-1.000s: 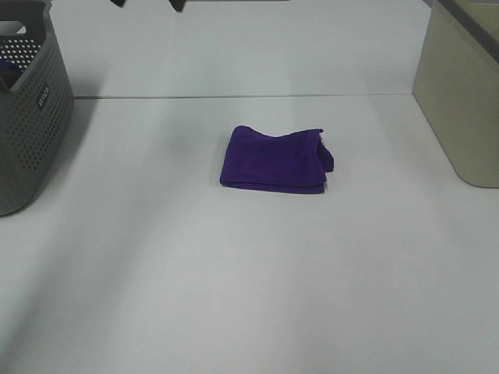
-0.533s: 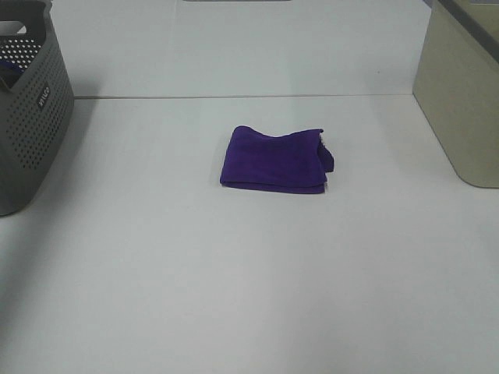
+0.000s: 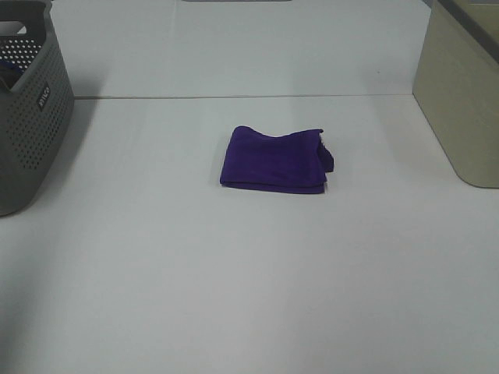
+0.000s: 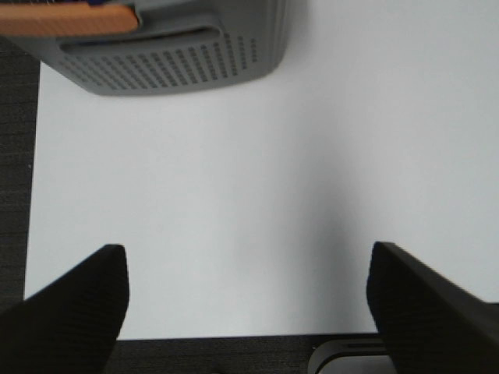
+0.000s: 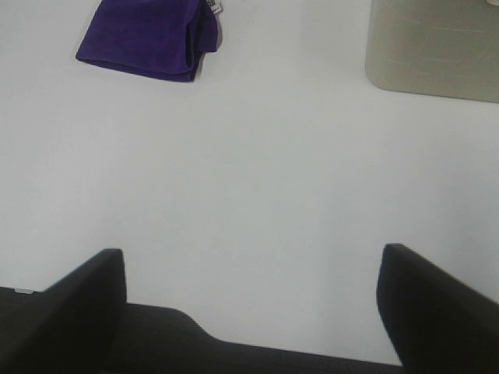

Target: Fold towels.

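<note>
The deep purple towel (image 3: 274, 160) lies folded into a small rectangle in the middle of the white table (image 3: 234, 273), with a white tag at its right edge. It also shows in the right wrist view (image 5: 148, 35). Neither gripper shows in the exterior high view. My left gripper (image 4: 245, 300) is open and empty over bare table near the grey basket. My right gripper (image 5: 249, 308) is open and empty over bare table, well away from the towel.
A grey perforated basket (image 3: 27, 117) stands at the far left and also shows in the left wrist view (image 4: 171, 54). A beige bin (image 3: 460, 93) stands at the far right and shows in the right wrist view (image 5: 433, 47).
Dark gripper parts seen at the top edge of the exterior high view one second ago have left that view. The towel has not moved.
</note>
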`<move>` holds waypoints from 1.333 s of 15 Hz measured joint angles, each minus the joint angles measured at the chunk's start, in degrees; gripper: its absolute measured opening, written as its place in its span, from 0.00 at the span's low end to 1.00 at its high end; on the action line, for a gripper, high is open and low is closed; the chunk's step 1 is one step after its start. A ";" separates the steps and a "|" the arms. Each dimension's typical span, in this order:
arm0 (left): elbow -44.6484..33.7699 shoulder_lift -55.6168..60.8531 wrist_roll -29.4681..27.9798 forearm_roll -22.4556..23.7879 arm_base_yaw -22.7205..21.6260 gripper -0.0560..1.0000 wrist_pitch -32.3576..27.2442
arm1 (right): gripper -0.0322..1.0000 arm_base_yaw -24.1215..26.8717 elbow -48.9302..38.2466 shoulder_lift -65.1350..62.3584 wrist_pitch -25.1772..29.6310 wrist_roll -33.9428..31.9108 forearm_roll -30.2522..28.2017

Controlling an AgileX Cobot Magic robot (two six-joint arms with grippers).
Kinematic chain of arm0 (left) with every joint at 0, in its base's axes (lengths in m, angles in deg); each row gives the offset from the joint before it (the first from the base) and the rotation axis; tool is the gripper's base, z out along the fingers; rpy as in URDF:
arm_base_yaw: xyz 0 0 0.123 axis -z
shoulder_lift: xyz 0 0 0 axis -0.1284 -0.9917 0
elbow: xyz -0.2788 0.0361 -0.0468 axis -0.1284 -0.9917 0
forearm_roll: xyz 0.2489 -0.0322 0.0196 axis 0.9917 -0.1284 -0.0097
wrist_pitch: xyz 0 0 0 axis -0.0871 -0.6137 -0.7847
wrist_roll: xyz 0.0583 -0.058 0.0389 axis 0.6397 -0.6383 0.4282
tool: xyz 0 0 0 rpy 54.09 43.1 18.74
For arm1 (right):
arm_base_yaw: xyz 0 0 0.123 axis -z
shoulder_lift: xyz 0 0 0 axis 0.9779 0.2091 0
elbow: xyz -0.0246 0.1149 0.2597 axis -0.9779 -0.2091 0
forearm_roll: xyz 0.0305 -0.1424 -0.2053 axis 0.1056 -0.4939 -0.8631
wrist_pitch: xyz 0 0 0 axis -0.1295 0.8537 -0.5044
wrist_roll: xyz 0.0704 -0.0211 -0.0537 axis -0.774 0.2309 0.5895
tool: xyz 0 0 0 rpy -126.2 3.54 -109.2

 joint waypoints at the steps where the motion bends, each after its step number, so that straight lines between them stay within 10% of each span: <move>1: -4.53 5.04 -0.29 -0.63 0.00 0.78 -0.06 | 0.86 0.00 -2.29 -2.92 0.00 0.00 -0.40; 6: -18.51 27.44 0.17 -1.66 1.26 0.78 0.57 | 0.86 0.00 -9.91 -12.20 0.00 -1.95 -4.24; 10: -19.77 31.40 0.17 0.11 7.73 0.78 1.09 | 0.86 0.00 -14.84 -21.49 0.00 -1.95 -4.64; 20: -24.98 48.53 -9.51 0.63 7.96 0.78 4.93 | 0.86 -0.06 -29.79 -37.07 -5.16 0.57 -3.84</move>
